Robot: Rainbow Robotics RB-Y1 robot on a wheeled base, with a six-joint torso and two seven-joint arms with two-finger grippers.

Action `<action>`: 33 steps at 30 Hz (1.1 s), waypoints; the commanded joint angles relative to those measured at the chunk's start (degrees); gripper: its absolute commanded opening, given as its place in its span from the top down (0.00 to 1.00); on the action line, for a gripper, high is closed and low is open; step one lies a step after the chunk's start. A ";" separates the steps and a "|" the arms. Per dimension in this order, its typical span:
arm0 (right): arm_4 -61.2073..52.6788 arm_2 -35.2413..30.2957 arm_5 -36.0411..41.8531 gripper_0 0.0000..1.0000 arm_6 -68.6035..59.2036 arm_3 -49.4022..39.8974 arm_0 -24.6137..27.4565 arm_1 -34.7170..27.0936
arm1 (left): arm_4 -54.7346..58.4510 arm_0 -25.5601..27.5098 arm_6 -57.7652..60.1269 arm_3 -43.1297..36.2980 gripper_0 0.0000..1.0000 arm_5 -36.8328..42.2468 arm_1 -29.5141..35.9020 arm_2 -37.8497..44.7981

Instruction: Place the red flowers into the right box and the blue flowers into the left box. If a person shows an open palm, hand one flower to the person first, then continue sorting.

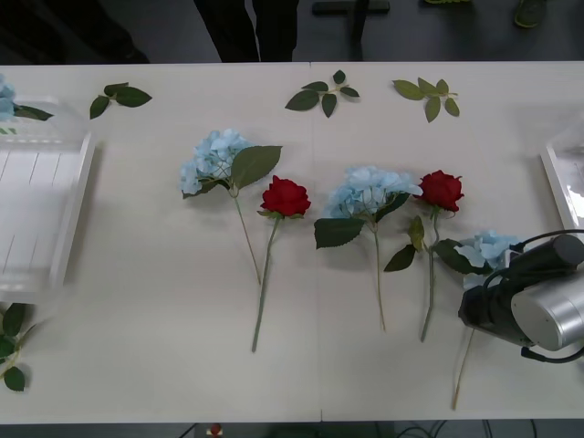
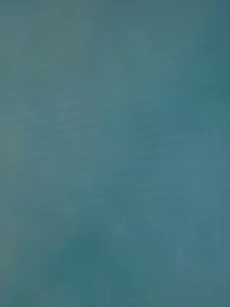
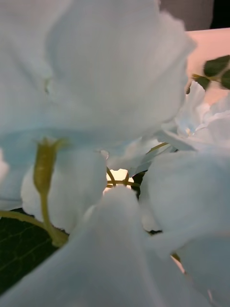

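Jaws of the right gripper (image 1: 485, 306) tucked under the grey wrist, so cannot tell whether apart, together or clamped on anything; same doubt for the left gripper, whose wrist view sits hard up against pale petals of a blue flower (image 3: 110, 72) with nothing of the jaws to judge by. Right arm low over the near right corner of the table (image 1: 155, 347), directly above the nearest blue hydrangea (image 1: 490, 246) and across its stem, probably lined up to take that stem rather than the soft head. Laid out in a row across the middle, heads away and stems toward the robot, likely for easy pinching from the near side: another blue hydrangea (image 1: 214, 155), a red rose (image 1: 286, 196) just beside it, a third hydrangea (image 1: 370, 192), a second rose (image 1: 440, 189). Left box (image 1: 73, 210) at the far left, one blue head (image 1: 5, 99) at its far corner; right box (image 1: 558, 178) just past the arm. Loose leaf sprigs (image 1: 321, 93) along the far edge, not for sorting. No open palm anywhere, so plain sorting for now.
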 commanded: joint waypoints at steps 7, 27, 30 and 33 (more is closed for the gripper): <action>-0.12 -0.56 -0.74 0.89 0.97 0.70 0.04 1.89 | 0.26 -3.58 -10.27 15.58 1.00 -15.39 3.67 0.31; 0.49 -4.43 1.81 1.00 3.43 -5.63 0.13 -3.03 | 3.16 -3.49 -13.08 25.34 0.57 -27.34 3.67 -4.00; -0.82 -8.56 4.18 1.00 8.88 -8.88 0.39 -4.79 | 4.13 -3.49 -13.61 25.25 0.32 -27.17 3.58 -4.00; -3.64 -12.95 6.20 1.00 14.33 -11.78 0.83 -5.23 | 6.67 -3.49 -13.87 23.76 0.13 -24.44 3.76 -3.65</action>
